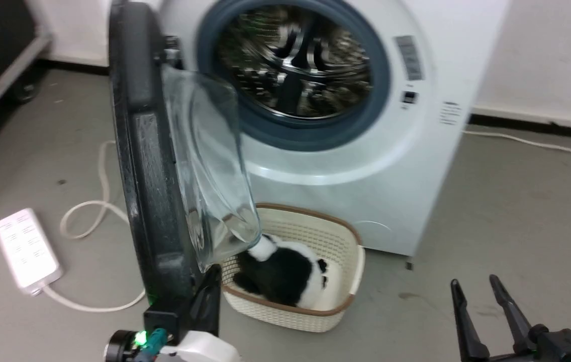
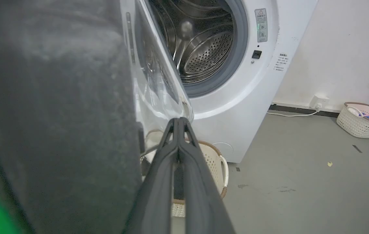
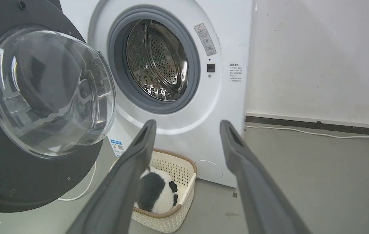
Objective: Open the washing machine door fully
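Left hand [image 1: 212, 281] sits low and near, fingers pinched together on nothing, tucked just beside the inner face of the washing machine door [image 1: 139, 151]. That door stands well out, edge-on, left of the washing machine [image 1: 366, 191]. Basket [image 1: 315, 314] on the floor below the drum. Right hand [image 1: 474, 281] near right, fingers spread, empty.

So the door [image 1: 139, 166] is swung out edge-on, glass bulge facing the washing machine [image 1: 391, 191]. The left gripper [image 1: 211, 290] sits right at its bottom edge. A basket [image 1: 338, 236] with a black-and-white plush [image 1: 280, 276] is on the floor [image 1: 516, 201] in front, and the right gripper [image 1: 474, 280] has its fingers spread.
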`<state>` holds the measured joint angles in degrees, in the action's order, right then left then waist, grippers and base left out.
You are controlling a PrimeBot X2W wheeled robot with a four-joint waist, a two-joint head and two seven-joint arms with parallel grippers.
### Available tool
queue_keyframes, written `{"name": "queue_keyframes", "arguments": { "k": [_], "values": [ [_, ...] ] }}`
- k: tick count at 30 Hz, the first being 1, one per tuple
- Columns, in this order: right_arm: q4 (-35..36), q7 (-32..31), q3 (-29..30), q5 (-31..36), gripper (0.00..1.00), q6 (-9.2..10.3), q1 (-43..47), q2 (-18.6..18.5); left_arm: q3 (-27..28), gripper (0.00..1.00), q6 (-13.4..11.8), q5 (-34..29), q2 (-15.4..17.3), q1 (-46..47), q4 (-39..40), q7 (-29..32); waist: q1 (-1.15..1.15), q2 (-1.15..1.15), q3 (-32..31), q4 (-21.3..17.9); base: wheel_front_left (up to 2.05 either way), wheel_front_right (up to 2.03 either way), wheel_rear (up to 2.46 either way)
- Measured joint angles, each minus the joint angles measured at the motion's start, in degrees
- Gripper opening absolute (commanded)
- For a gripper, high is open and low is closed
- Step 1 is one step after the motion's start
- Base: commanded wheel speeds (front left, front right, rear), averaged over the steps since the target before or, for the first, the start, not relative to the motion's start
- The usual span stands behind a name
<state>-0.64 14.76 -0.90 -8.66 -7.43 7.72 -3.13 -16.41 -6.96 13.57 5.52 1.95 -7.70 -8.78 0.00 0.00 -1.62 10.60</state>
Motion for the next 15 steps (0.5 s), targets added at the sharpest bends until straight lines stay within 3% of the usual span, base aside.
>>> {"name": "queue_keyframes", "arguments": {
  "k": [7, 15],
  "values": [
    [-0.2, 0.0, -1.3, -0.1, 1.0, -0.01, 0.0, 0.0, 3.0, 0.0, -1.1, 1.9, 1.5, -0.8, 0.2, 0.4, 0.0, 0.0, -0.7, 6.4, 0.0, 0.0, 0.0],
    [0.1, -0.2, -2.7, 0.7, 1.0, -0.01, -0.2, 0.0, 10.8, 0.0, -2.6, 4.3, 7.7, 0.1, 0.4, 1.1, 0.0, 0.0, 1.7, 10.1, 0.0, 0.0, 0.0]
  ]
}}
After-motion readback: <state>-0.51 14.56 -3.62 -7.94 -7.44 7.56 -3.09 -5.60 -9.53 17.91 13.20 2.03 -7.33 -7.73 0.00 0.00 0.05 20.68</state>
